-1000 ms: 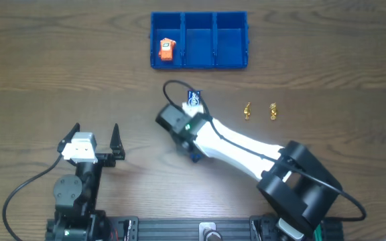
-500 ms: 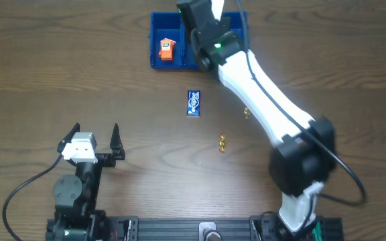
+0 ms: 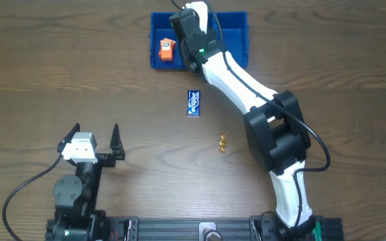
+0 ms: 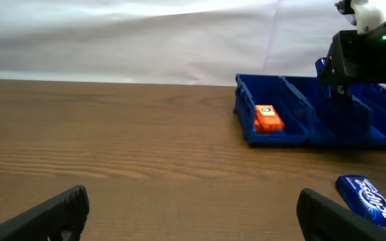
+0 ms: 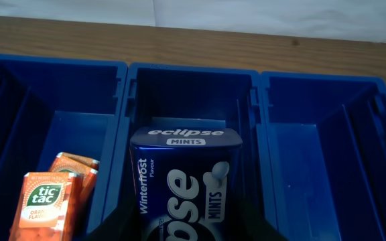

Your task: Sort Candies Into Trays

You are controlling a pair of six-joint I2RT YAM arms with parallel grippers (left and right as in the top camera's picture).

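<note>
R gripper [image 3: 187,28] is clamped on a blue mint tin [image 5: 185,177], over the blue tray's [image 3: 240,41] mid compartment. An orange mint box [image 3: 167,49], maybe two, is already in its end bin. On the table short of the tray, a blue mint pack [image 3: 193,103] and a gold-wrapped candy [image 3: 222,142] are left to sort. L gripper [image 3: 96,128] has jaws spread, empty.

A: Which surface carries the items?
B: A brown wood-grain table [image 3: 59,67].
A: What rests directly on it?
B: (a) a blue plastic three-compartment tray [image 3: 236,43] at the far side; (b) a flat blue candy packet [image 3: 193,104] near the tray; (c) a small gold-wrapped candy [image 3: 222,142] nearer than the packet, apart from both.
</note>
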